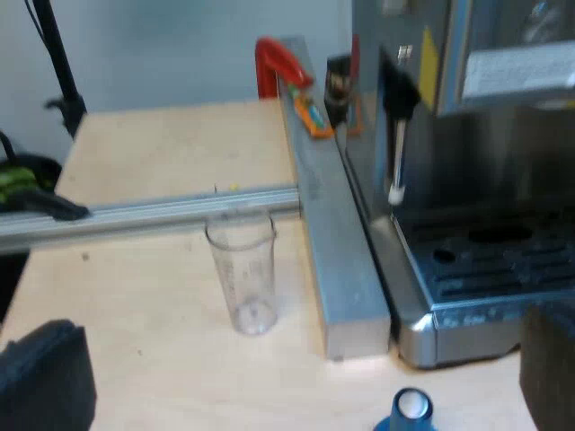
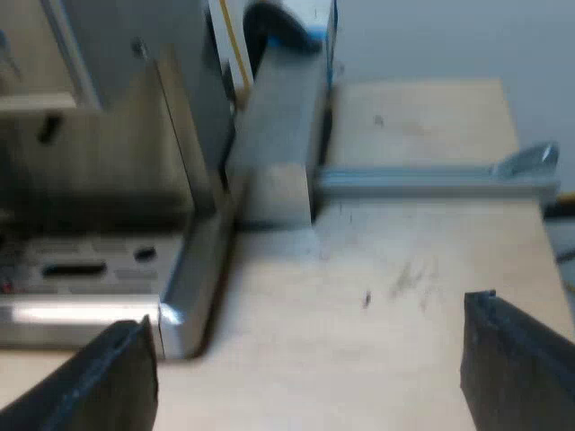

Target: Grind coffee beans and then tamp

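Note:
The espresso machine [image 1: 485,117] stands on a wooden table, with its steam wand [image 1: 395,153] hanging over the drip tray [image 1: 485,260]. A clear measuring glass [image 1: 241,274] stands upright on the table beside a metal rail. A blue tamper [image 1: 411,409] sits near the drip tray's corner, close below my left gripper [image 1: 296,395], which is open and holds nothing. My right gripper [image 2: 310,377] is also open and hovers over bare table beside the machine's base [image 2: 81,269].
A thick aluminium rail [image 1: 328,233] runs along the machine's side, and a thinner rail [image 1: 153,214] crosses the table behind the glass. A red clamp [image 1: 278,63] and an orange item [image 1: 313,115] sit at the rail's far end. Another thin rail [image 2: 422,180] crosses the wood.

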Robot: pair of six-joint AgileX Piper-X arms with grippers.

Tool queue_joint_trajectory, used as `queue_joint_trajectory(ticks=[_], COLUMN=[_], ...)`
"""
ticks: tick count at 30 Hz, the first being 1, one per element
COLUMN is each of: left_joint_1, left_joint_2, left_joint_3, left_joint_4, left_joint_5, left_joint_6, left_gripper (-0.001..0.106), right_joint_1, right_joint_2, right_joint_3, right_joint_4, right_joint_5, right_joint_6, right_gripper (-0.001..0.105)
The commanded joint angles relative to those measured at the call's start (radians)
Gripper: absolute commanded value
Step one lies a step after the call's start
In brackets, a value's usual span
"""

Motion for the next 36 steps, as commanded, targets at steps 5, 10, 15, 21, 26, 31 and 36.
queue_joint_trajectory(ticks=[5, 10, 15, 21, 26, 31, 36], left_joint_1=[-0.001, -0.001, -0.001, -0.001, -0.001, -0.001, -0.001], left_joint_2=[-0.136, -0.136, -0.136, -0.136, -0.136, -0.136, -0.136], left_joint_3=[0.142, 0.174, 0.174, 0.174, 0.174, 0.176, 0.176], left_joint_4=[-0.049, -0.095, -0.075, -0.076, -0.079, -0.078, -0.078], left_joint_5=[-0.016, -0.016, -0.016, -0.016, -0.016, -0.016, -0.016], left_joint_6=[-0.014, -0.014, -0.014, -0.014, -0.014, -0.014, -0.01], left_gripper=[0.098, 0.098, 0.098, 0.098, 0.098, 0.098, 0.098], right_joint_1=[-0.001, -0.001, -0.001, -0.001, -0.001, -0.001, -0.001], right_joint_2=[-0.045, -0.043, -0.044, -0.044, -0.044, -0.044, -0.044], right_joint_3=[0.142, 0.204, 0.245, 0.248, 0.248, 0.248, 0.248], right_joint_4=[-0.006, -0.005, -0.003, -0.006, -0.006, -0.006, -0.006], right_joint_5=[-0.01, -0.01, -0.008, -0.002, -0.001, -0.001, -0.001], right_joint_6=[-0.011, -0.071, -0.096, -0.092, -0.091, -0.091, -0.091], right_gripper=[0.07, 0.07, 0.07, 0.07, 0.07, 0.07, 0.07])
